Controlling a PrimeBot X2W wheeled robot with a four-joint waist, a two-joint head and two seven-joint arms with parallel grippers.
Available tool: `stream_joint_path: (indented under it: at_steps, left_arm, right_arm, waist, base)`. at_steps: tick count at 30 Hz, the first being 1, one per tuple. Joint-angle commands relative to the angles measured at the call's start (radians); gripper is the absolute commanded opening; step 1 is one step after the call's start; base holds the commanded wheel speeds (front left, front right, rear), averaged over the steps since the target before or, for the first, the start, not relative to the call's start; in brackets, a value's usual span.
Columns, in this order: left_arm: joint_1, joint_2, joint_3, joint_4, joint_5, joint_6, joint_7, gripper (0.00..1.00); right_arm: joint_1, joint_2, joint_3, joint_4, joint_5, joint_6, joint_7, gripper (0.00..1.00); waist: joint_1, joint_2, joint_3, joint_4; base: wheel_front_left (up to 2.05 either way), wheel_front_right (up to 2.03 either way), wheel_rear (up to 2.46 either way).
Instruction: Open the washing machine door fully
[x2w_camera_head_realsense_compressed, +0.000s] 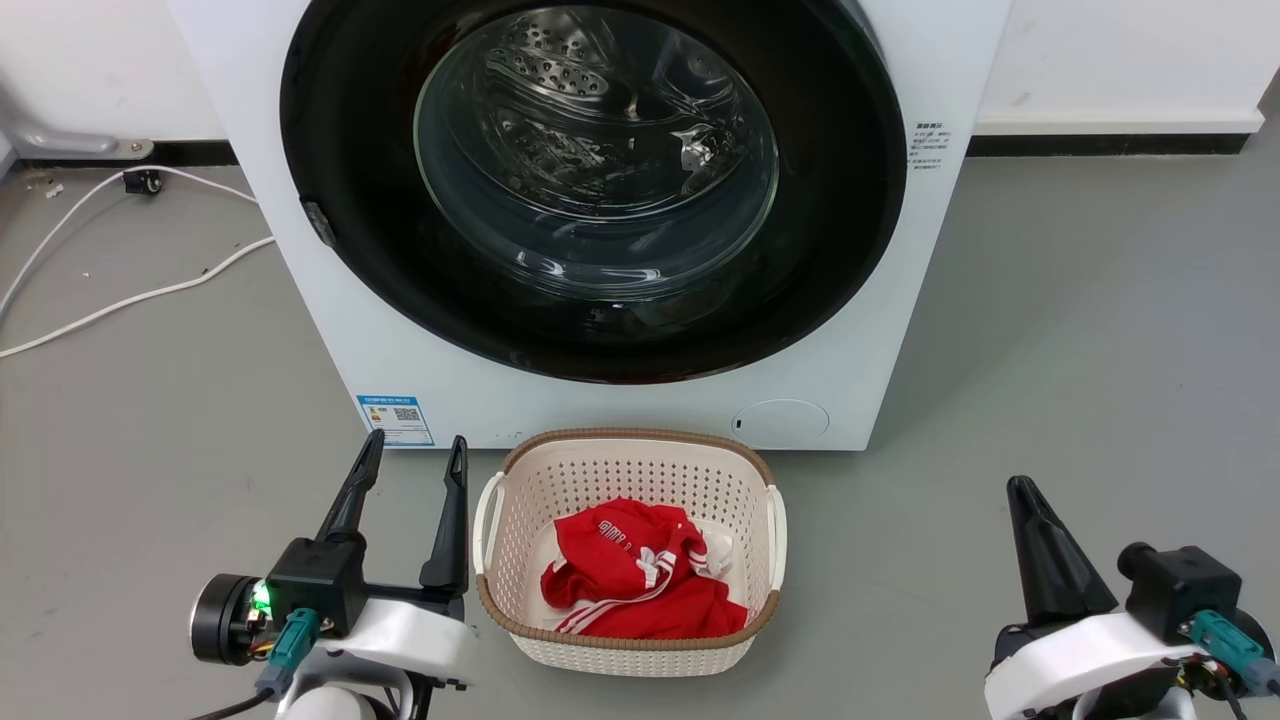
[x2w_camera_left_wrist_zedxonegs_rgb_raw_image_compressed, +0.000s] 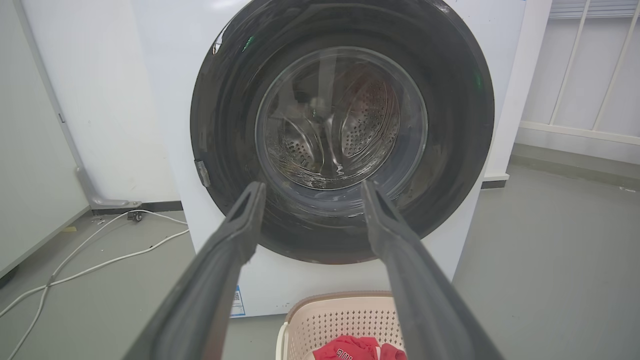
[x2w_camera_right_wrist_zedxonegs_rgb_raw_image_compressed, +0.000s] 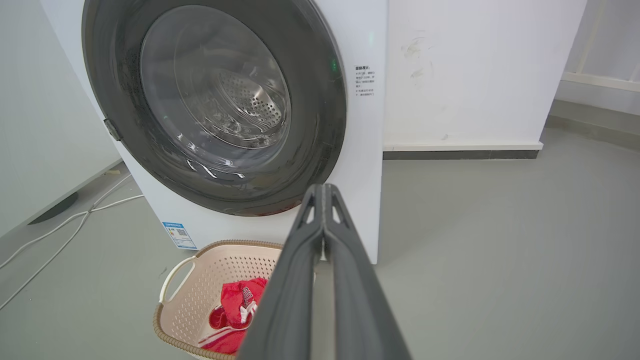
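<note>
Shut flush on the white boxy washing machine (x2w_camera_head_realsense_compressed: 560, 410): washing machine door (x2w_camera_head_realsense_compressed: 600, 330), glossy black disc, bulging glass centre, ahead of both claws. State: left claw (x2w_camera_head_realsense_compressed: 417, 445) spread, right claw (x2w_camera_right_wrist_zedxonegs_rgb_raw_image_compressed: 324, 189) pressed together. Cream perforated basket (x2w_camera_head_realsense_compressed: 630, 436) just right of left claw. Head view: round cap (x2w_camera_head_realsense_compressed: 780, 422). Left wrist view: perforated steel drum (x2w_camera_left_wrist_zedxonegs_rgb_raw_image_compressed: 370, 115).

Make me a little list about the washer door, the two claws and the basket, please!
door: washing machine door shut against the washing machine
left claw: open, empty, short of the door
right claw: shut, empty
basket: on the floor before the machine, red clothes inside
</note>
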Motion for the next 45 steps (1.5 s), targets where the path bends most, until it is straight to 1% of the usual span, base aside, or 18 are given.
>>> stream_joint_path:
  at_steps: [1, 3, 4, 6, 9, 13, 14, 15, 18, 22, 23, 27, 29, 34, 37, 42, 45]
  left_arm:
    - [0.006, -0.002, 0.001, 0.002, 0.006, 0.002, -0.003, 1.0]
    - [0.005, -0.002, 0.001, 0.002, 0.006, 0.001, -0.003, 1.0]
    - [0.005, -0.002, 0.002, 0.002, 0.007, 0.001, -0.003, 1.0]
    - [0.005, -0.002, 0.003, 0.003, 0.007, 0.002, -0.003, 1.0]
    - [0.005, -0.003, 0.004, 0.005, 0.007, 0.002, -0.003, 1.0]
    - [0.006, -0.003, 0.007, 0.004, 0.005, 0.003, -0.003, 1.0]
    - [0.006, -0.003, 0.008, 0.004, 0.004, 0.004, -0.003, 1.0]
    - [0.007, -0.003, 0.009, 0.002, 0.003, 0.005, -0.003, 1.0]
    - [0.006, -0.004, 0.014, -0.003, 0.0, 0.007, -0.003, 1.0]
    - [-0.011, -0.004, 0.019, -0.014, -0.002, 0.013, -0.003, 1.0]
    - [-0.018, -0.004, 0.019, -0.016, -0.002, 0.013, -0.003, 1.0]
    - [-0.035, -0.005, 0.024, -0.023, -0.009, 0.013, -0.003, 1.0]
    - [-0.05, -0.005, 0.025, -0.027, -0.006, 0.01, -0.003, 1.0]
    - [-0.083, -0.005, 0.021, -0.037, 0.002, 0.005, -0.003, 1.0]
    - [-0.107, -0.005, 0.016, -0.047, 0.005, 0.002, -0.003, 1.0]
    - [-0.146, -0.005, 0.01, -0.074, 0.003, 0.005, -0.003, 1.0]
    - [-0.169, -0.005, 0.008, -0.091, -0.001, 0.012, -0.003, 1.0]
  right_arm:
    - [-0.006, 0.003, -0.001, -0.002, 0.014, 0.0, 0.003, 0.0]
    - [-0.009, 0.003, -0.004, -0.004, 0.072, 0.0, -0.003, 0.0]
    - [-0.009, 0.003, -0.002, 0.0, 0.137, 0.0, -0.005, 0.0]
    - [-0.013, 0.003, 0.012, 0.008, 0.341, 0.0, -0.022, 0.0]
    - [-0.026, 0.003, 0.033, 0.004, 0.616, 0.0, -0.057, 0.0]
    - [-0.042, 0.003, 0.061, -0.023, 1.045, 0.0, -0.082, 0.0]
    - [-0.05, 0.003, 0.062, -0.032, 1.124, 0.0, -0.083, 0.0]
    - [-0.059, 0.002, 0.059, -0.04, 1.192, 0.0, -0.077, 0.0]
    - [-0.101, 0.002, 0.028, -0.053, 1.322, 0.0, -0.047, 0.0]
    - [-0.203, -0.029, -0.027, -0.01, 1.406, 0.0, 0.02, 0.0]
    - [-0.239, -0.047, -0.041, 0.012, 1.422, 0.0, 0.039, 0.0]
    - [-0.407, -0.106, -0.068, 0.132, 1.483, 0.0, 0.102, 0.0]
    - [-0.497, -0.142, -0.065, 0.209, 1.49, 0.0, 0.13, 0.0]
    - [-0.755, -0.229, -0.027, 0.429, 1.508, 0.0, 0.219, 0.0]
    - [-0.921, -0.279, 0.009, 0.573, 1.494, 0.0, 0.274, 0.0]
    - [-1.201, -0.328, 0.091, 0.776, 1.45, 0.0, 0.385, 0.0]
    - [-1.341, -0.326, 0.142, 0.878, 1.409, 0.0, 0.448, 0.0]
  waist:
    - [0.0, 0.0, 0.0, -0.001]
    - [0.0, 0.0, 0.0, -0.001]
    - [0.0, 0.0, 0.0, -0.001]
    - [0.0, 0.0, -0.001, -0.002]
    - [0.0, 0.0, -0.002, -0.002]
    - [0.0, 0.0, -0.001, -0.006]
    - [0.0, 0.0, 0.0, -0.008]
    - [0.0, 0.0, 0.001, -0.01]
    - [0.0, 0.0, 0.008, -0.018]
    - [0.0, 0.0, 0.034, -0.027]
    - [0.0, 0.0, 0.042, -0.028]
    - [0.0, 0.0, 0.071, -0.029]
    - [0.0, 0.0, 0.089, -0.026]
    - [0.0, 0.0, 0.143, -0.016]
    - [0.0, 0.0, 0.185, -0.006]
    - [0.0, 0.0, 0.263, 0.008]
    - [0.0, 0.0, 0.308, 0.014]
  base:
    - [0.0, 0.0, 0.0]
    - [0.0, 0.0, 0.0]
    - [0.0, 0.0, 0.0]
    - [0.0, 0.0, 0.0]
    - [0.0, 0.0, 0.0]
    - [0.0, 0.0, 0.0]
    - [0.0, 0.0, 0.0]
    - [0.0, 0.0, 0.0]
    - [0.0, 0.0, 0.0]
    - [0.0, 0.0, 0.0]
    - [0.0, 0.0, 0.0]
    - [0.0, 0.0, 0.0]
    - [0.0, 0.0, 0.0]
    - [0.0, 0.0, 0.0]
    - [0.0, 0.0, 0.0]
    - [0.0, 0.0, 0.0]
    - [0.0, 0.0, 0.0]
